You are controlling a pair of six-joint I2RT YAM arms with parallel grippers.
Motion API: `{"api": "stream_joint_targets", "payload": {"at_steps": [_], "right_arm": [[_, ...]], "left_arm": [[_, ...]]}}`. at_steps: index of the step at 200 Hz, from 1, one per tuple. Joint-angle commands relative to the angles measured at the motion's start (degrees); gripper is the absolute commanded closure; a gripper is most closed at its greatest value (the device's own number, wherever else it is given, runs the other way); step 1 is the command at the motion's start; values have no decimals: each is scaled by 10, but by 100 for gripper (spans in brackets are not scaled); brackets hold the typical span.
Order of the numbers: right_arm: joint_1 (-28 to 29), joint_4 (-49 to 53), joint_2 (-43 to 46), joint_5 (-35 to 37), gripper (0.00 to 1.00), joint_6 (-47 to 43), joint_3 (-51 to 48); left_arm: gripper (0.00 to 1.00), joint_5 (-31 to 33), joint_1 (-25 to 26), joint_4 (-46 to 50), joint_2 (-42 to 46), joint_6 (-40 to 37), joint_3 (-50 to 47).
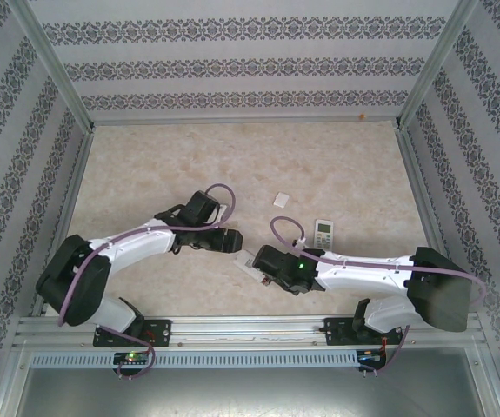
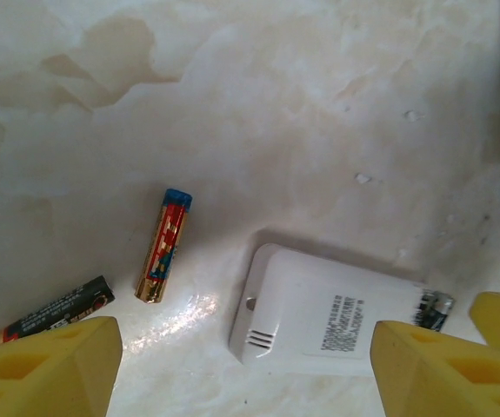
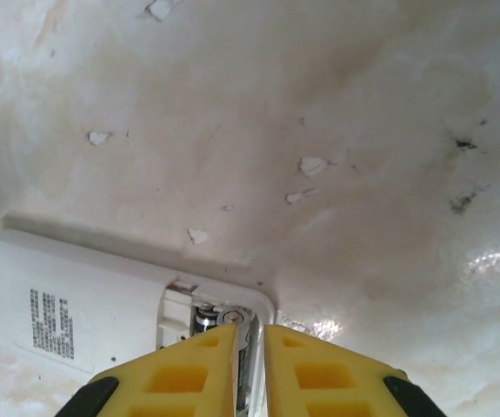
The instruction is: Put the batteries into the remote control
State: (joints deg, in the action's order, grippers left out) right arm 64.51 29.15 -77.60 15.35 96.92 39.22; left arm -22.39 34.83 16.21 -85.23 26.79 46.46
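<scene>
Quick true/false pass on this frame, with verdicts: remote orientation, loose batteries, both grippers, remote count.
1. The white remote between the arms lies back side up, with its battery compartment uncovered. True.
2. Two loose batteries lie on the table beside it: a red-gold battery and a dark battery. True.
3. The left gripper is clamped on a battery. False: its fingers stand wide apart with nothing gripped.
4. The right gripper is wide open, away from the remote. False: its fingers are almost together, right at the compartment.
5. There is one remote on the table. False: a second remote lies farther right.
</scene>
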Motion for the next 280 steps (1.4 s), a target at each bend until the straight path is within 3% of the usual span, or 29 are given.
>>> {"api": "stream_joint_targets", "payload": {"at_steps": [1,68,141,187,256,280], "right_arm": [[-4,-10,-13,-18,83,-30,7],[-1,-14,-45,-46,86,-30,15],[0,-15,-68,-93,89,-25,16],[1,-20,-65,-127,91,4,11],[9,22,-54,-86,93,-20,33],[12,41,-36,-56,89,-27,45]], "left_arm": [[26,-1,9,26,-19,-33,20],[33,-36,17,17,-56,-25,28],[51,-100,23,-49,-71,31,-7],[59,-102,37,-82,-58,68,-40],[61,-93,46,-100,-21,90,-82],[59,-70,46,-86,-2,91,-79]]}}
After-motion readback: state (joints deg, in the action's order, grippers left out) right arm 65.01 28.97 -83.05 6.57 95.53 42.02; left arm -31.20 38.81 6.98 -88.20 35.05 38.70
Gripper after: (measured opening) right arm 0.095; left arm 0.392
